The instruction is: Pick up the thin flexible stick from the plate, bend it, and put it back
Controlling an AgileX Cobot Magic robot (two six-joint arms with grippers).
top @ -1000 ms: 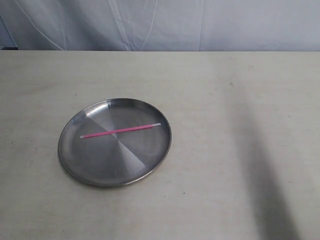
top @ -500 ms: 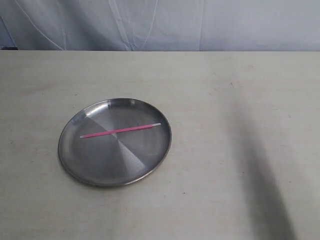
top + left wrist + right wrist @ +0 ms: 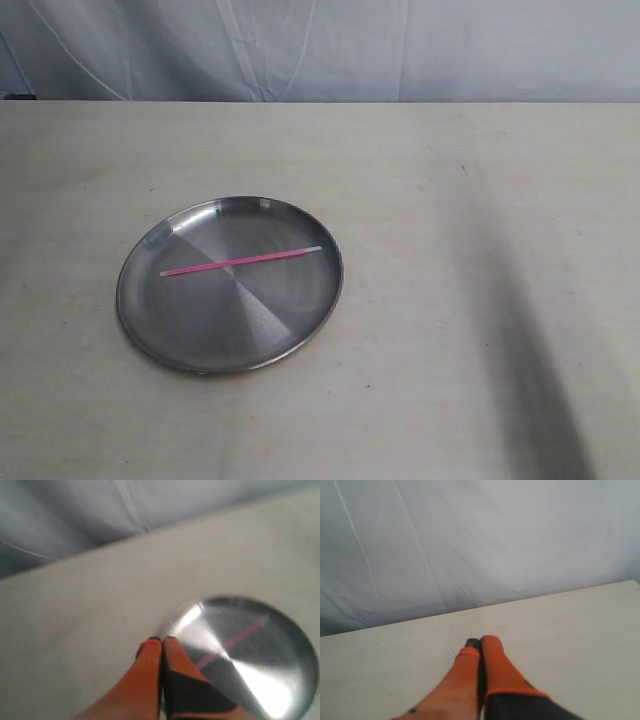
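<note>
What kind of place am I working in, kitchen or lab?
Likely a staged test bench, not a kitchen: plain pale tabletop, draped white cloth backdrop, one steel plate holding a pink stick.

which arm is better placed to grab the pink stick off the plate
Left, likely. The left gripper points toward the steel plate with the pink stick in view; the right gripper faces only table and backdrop.

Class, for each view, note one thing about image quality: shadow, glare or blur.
Exterior view: sharp; a broad soft shadow band crosses the table right of the plate, which shows pale wedge reflections. Left wrist view: blurred throughout, bright glare on the plate, the thin flexible stick smeared. Right wrist view: evenly lit, no glare, the right gripper fairly crisp.
</note>
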